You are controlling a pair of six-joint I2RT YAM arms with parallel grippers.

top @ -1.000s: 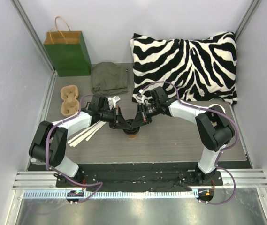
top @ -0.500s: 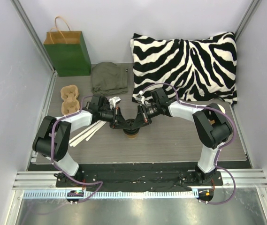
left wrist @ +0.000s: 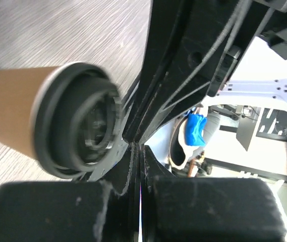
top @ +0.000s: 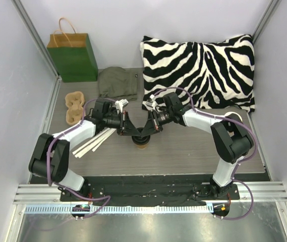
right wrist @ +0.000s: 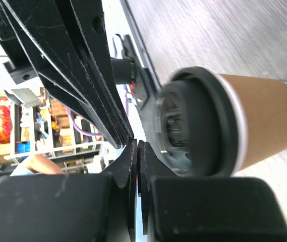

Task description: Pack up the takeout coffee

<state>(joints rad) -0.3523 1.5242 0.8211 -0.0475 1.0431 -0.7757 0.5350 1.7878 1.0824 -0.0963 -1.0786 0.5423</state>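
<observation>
Standing upright at the centre of the overhead frame, the takeout coffee (top: 142, 144) had the left gripper (top: 134, 132) and right gripper (top: 150, 129) meeting just over its black lid (top: 142, 135), each with fingers pressed together and pinching nothing. The cup was judged light unless filled, thin-walled and easily dented. The soundest hold appeared to be around the tan body just below the stiff rolled rim, not on the lid.

The left arm (top: 77, 132) and right arm (top: 202, 120) have white links, black joints and purple cables (top: 179, 91); the left hand (top: 133, 132) and right hand (top: 150, 130) are black.
</observation>
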